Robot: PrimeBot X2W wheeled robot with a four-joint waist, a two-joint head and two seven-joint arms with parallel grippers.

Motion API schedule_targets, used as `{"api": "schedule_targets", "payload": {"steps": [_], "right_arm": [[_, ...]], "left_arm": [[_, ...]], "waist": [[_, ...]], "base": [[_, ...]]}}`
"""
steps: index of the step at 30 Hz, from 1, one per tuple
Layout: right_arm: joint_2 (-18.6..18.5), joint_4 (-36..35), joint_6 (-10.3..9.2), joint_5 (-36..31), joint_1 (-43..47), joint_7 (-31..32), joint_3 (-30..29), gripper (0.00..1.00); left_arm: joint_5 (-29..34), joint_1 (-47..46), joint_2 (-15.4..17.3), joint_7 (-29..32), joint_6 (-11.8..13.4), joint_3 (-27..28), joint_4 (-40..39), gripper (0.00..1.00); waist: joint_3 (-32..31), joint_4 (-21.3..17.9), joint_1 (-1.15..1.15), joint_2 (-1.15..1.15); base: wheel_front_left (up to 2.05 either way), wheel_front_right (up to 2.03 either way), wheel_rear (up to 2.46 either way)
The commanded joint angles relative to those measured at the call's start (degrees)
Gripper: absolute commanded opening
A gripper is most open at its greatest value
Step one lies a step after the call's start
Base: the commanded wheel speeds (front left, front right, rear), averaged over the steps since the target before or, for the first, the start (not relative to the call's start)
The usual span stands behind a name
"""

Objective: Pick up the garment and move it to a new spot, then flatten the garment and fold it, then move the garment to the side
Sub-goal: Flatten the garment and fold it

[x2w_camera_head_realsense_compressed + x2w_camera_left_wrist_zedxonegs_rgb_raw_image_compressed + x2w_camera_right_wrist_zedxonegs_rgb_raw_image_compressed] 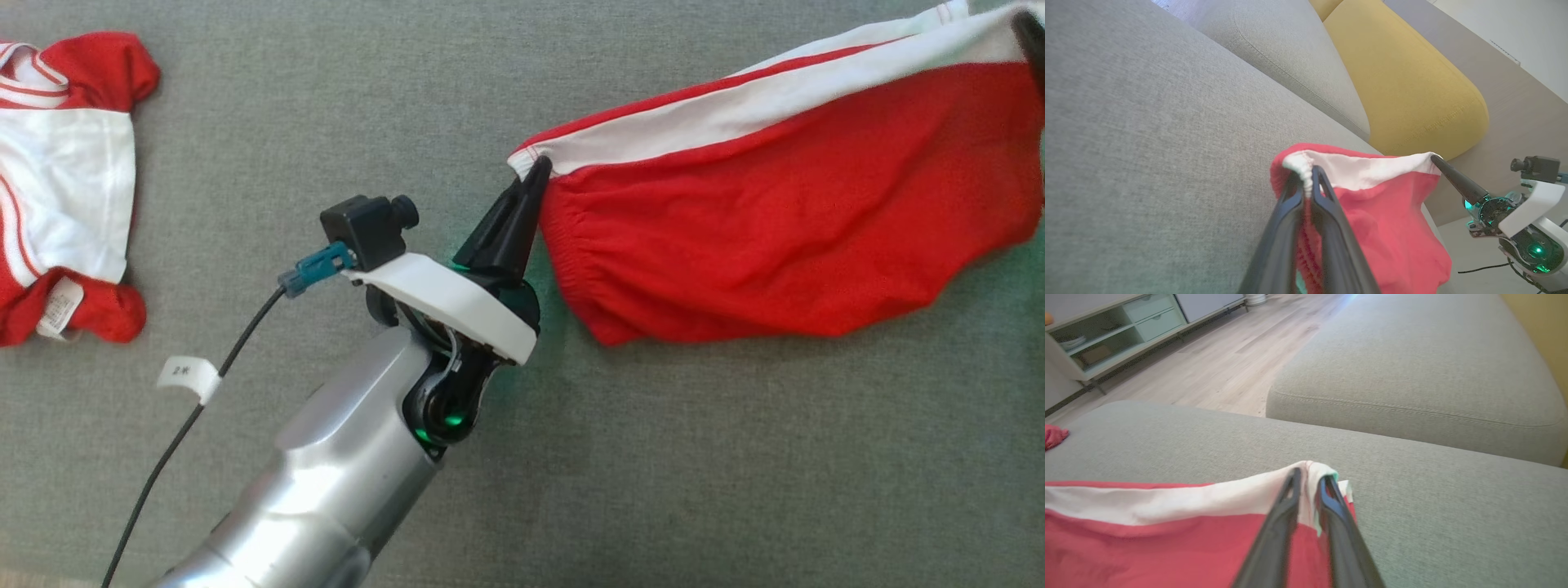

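The garment [784,204] is red with a white band and hangs stretched between my two grippers just above the grey sofa seat [653,457]. My left gripper [539,167] is shut on its left white-hemmed corner; the left wrist view shows the hem [1302,165] pinched between the fingertips. At the top right edge of the head view, my right gripper [1027,28] holds the other corner. In the right wrist view its fingers [1290,490] stand close together with the white band [1312,473] between them. The red body [1147,547] sags below.
A second red and white garment [65,188] lies crumpled at the seat's left edge. A yellow cushion [1404,81] and another grey cushion [1412,367] lie beyond. Wooden floor [1216,363] and a low cabinet [1106,330] are past the sofa. A black cable [188,416] trails from my left wrist.
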Motion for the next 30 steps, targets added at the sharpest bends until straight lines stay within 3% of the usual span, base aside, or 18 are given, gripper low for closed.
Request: {"api": "schedule_targets", "payload": {"steps": [1, 7, 10, 14, 22, 26, 30], "right_arm": [[-2.3, -0.6, 0.43, 0.7, -0.3, -1.0, 0.3, 1.0], [-2.5, 1.6, 0.43, 3.8, -1.6, -6.0, 4.2, 1.0], [-2.7, 1.8, 0.43, 6.1, 0.2, -9.4, 5.0, 1.0], [-2.8, 1.5, 0.43, 8.3, 4.1, -12.1, 6.5, 1.0], [-0.8, 8.4, 0.43, 11.6, 10.2, -12.7, 4.4, 1.0], [0.4, 12.1, 0.43, 11.9, 10.9, -11.3, 3.2, 1.0], [2.5, 18.0, 0.43, 9.8, 9.5, -8.7, 2.9, 1.0]], "left_arm": [[-0.4, -1.4, 0.5, -0.8, -0.3, 1.3, -0.8, 0.98], [-0.1, -1.3, 0.9, -3.4, -0.3, 0.6, 2.4, 1.0], [3.3, -0.4, 2.0, -6.3, 0.6, 0.8, 3.4, 1.0], [13.1, 2.4, 3.2, -8.0, 6.5, 3.1, 2.1, 1.0], [38.2, 18.2, 0.8, -8.1, 19.3, 15.0, -13.6, 1.0], [46.3, 24.7, -0.8, -8.1, 22.0, 17.3, -19.7, 1.0], [51.0, 28.7, -1.5, -8.1, 22.9, 17.9, -23.2, 1.0]], "waist": [[0.0, -0.2, -0.01, 0.0], [-1.6, -1.1, -0.01, 0.0], [-3.3, -1.7, -0.01, 0.0], [-5.8, -2.5, -0.01, 0.0], [-9.1, -1.5, -0.01, 0.0], [-9.4, 0.9, -0.01, 0.0], [-8.9, 3.6, -0.01, 0.0]], "base": [[0.0, 0.0, 0.0], [0.0, 0.0, 0.0], [0.0, 0.0, 0.0], [0.0, 0.0, 0.0], [0.0, 0.0, 0.0], [0.0, 0.0, 0.0], [0.0, 0.0, 0.0]]}}
